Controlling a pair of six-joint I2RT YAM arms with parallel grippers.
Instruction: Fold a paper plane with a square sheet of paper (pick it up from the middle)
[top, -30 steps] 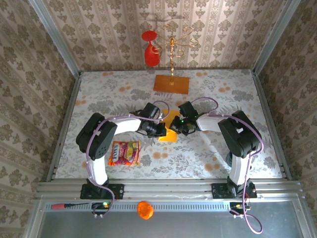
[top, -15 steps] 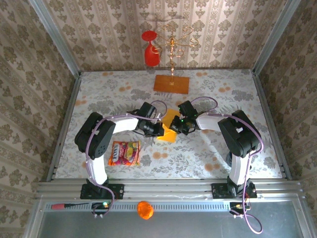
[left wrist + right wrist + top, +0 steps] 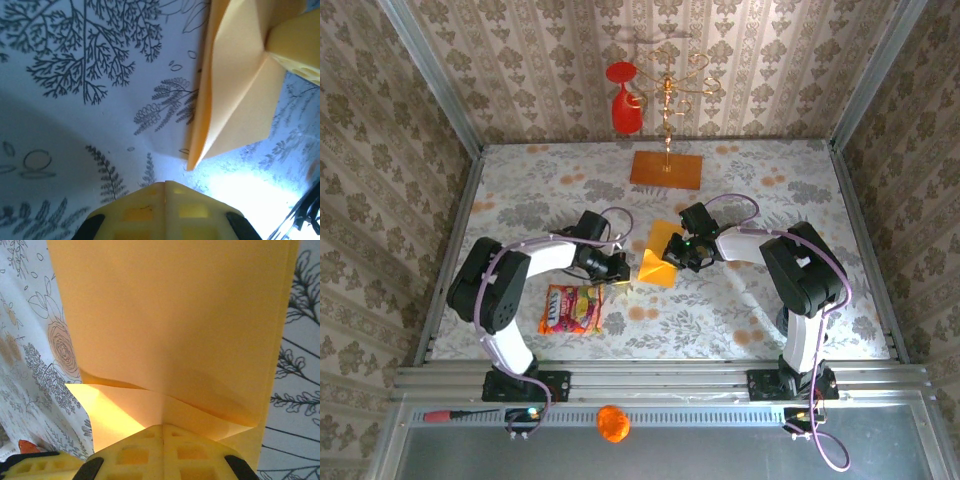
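Note:
The square sheet of paper (image 3: 656,265) is yellow-orange and lies partly folded in the middle of the table, with creased layers. My right gripper (image 3: 676,250) is at its right edge. In the right wrist view the sheet (image 3: 170,315) spreads above the right gripper (image 3: 162,427), which is shut on its doubled edge. My left gripper (image 3: 619,270) is shut and empty, a little left of the sheet. In the left wrist view the left gripper (image 3: 165,186) is over bare cloth, and a folded corner of the sheet (image 3: 235,95) hangs just ahead of it.
A colourful snack packet (image 3: 572,308) lies at the front left by the left arm. A brownish-orange board with a gold stand (image 3: 666,170) sits at the back, with a red glass (image 3: 623,100) hanging from it. An orange object (image 3: 612,423) rests on the front rail.
My left gripper has drawn back to the left, off the sheet, and its arm has swung left. The right gripper has stayed on the sheet, which has shifted slightly left.

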